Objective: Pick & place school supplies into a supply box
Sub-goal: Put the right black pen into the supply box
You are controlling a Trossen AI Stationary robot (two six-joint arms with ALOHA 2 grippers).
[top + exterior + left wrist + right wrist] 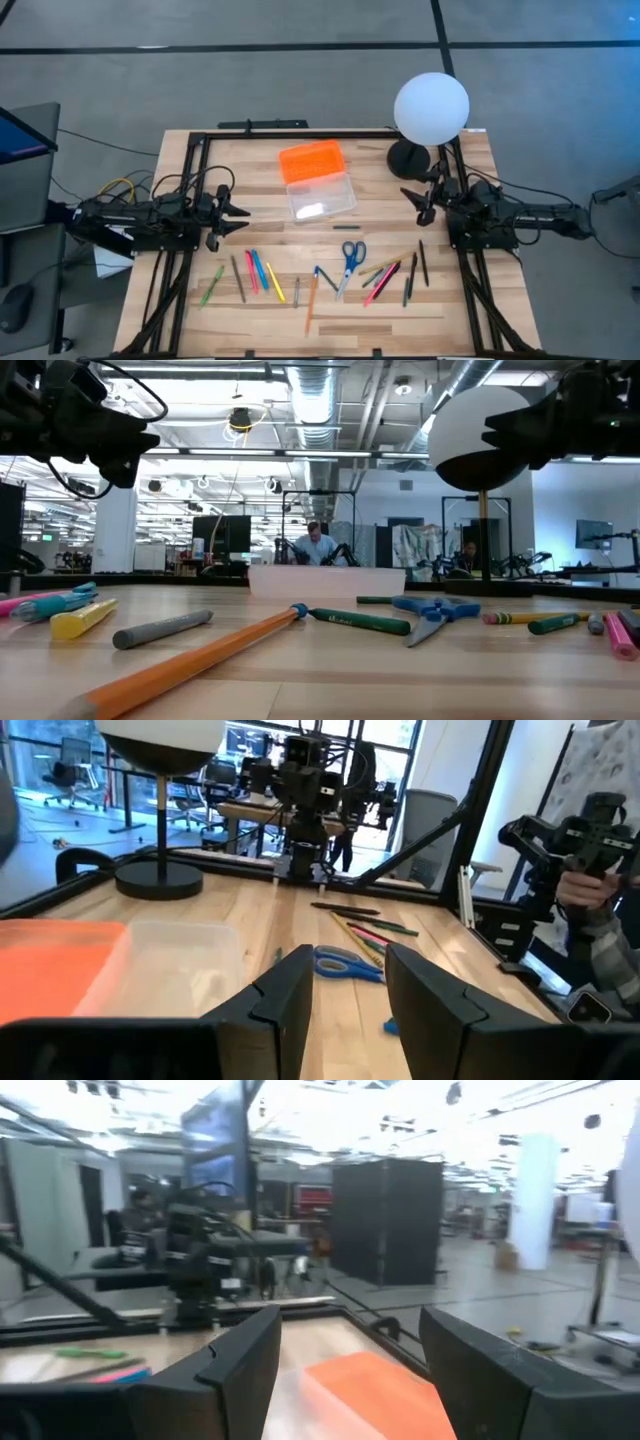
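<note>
The clear rectangular plastic supply box (pixel 322 198) near the worktop's (pixel 190 310) far edge is empty, its orange ribbed lid (pixel 310 161) open; left end effector (pixel 243 213) and right end effector (pixel 412 204) are partly open, holding nothing.

Our two arms wait at the table sides.
Our left gripper (pixel 240 213) and our right gripper (pixel 414 203) both hover above the surface, fingers apart, holding nothing, pointing toward each other.

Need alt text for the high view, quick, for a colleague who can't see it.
Both arms wait at the table's sides, left gripper and right gripper open and empty. Pens and scissors lie along the near edge; the open clear box and orange lid sit mid-table.
</note>
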